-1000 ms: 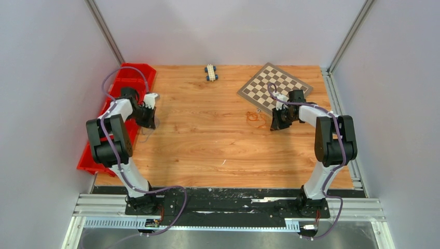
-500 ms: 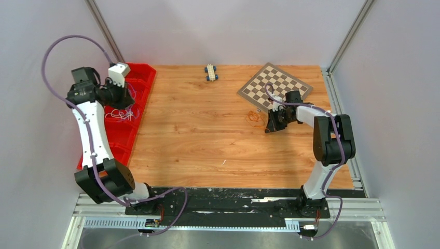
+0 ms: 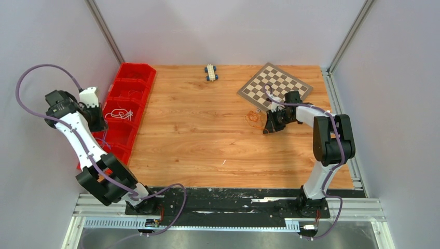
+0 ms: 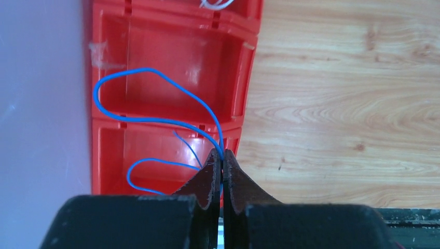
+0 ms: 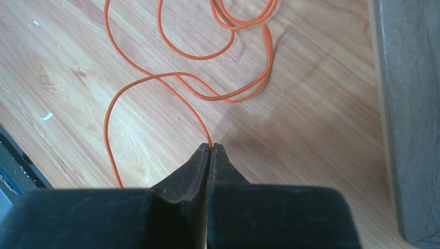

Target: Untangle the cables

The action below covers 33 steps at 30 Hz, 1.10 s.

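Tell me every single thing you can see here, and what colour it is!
table: one, light brown wood, under everything
bins: a row, red, along the table's left edge
white wires: a small bundle, white, in a middle bin
blue wire: one, blue, looping above the near bins
orange wire: one, orange, coiled on the table beside the chessboard
chessboard: one, brown and cream, far right corner
small toy: one, white and blue, far edge
arms: two, white and black, at the near edge
left gripper: one, black, shut on the blue wire
right gripper: one, black, shut on the orange wire
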Available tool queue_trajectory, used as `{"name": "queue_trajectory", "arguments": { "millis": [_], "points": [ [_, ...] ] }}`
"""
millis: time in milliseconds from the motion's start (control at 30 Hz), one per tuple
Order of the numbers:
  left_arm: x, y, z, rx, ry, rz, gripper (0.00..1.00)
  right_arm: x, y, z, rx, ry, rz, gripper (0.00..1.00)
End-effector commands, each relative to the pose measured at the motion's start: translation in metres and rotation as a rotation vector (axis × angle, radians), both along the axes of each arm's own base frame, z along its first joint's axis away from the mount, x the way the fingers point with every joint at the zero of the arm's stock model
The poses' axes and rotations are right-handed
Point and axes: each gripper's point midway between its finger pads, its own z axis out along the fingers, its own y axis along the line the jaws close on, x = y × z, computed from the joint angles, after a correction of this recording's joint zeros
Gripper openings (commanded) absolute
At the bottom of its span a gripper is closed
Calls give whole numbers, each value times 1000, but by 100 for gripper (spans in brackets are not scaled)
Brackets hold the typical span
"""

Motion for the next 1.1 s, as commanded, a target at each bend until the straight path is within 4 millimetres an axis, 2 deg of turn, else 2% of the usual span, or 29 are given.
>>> {"name": "queue_trajectory", "arguments": {
  "millis": [0, 167, 400, 567, 733, 800, 867, 900, 1033, 1067],
  "points": [
    [-10, 15, -2, 60, -25, 117, 0, 2, 8, 8, 38, -29, 50, 0],
    [6, 24, 3, 78, -111, 131, 0, 4, 9, 11, 42, -22, 69, 0],
    [31, 26, 35, 73, -201, 125, 0, 13, 8, 20, 27, -37, 90, 0],
    [42, 28, 48, 100, -232, 114, 0, 13, 9, 21, 32, -31, 94, 0],
    [51, 35, 52, 105, -248, 118, 0, 15, 10, 24, 37, -26, 97, 0],
    [53, 36, 45, 100, -240, 114, 0, 18, 11, 27, 38, -32, 100, 0],
    [52, 37, 30, 96, -220, 112, 0, 20, 12, 30, 41, -37, 101, 0],
    [49, 36, 17, 88, -193, 112, 0, 21, 12, 31, 44, -40, 104, 0],
    [48, 35, -12, 104, -183, 89, 0, 28, 15, 43, 58, -82, 121, 0],
    [52, 38, -12, 123, -205, 87, 2, 29, 17, 46, 69, -90, 127, 0]
  ]
}}
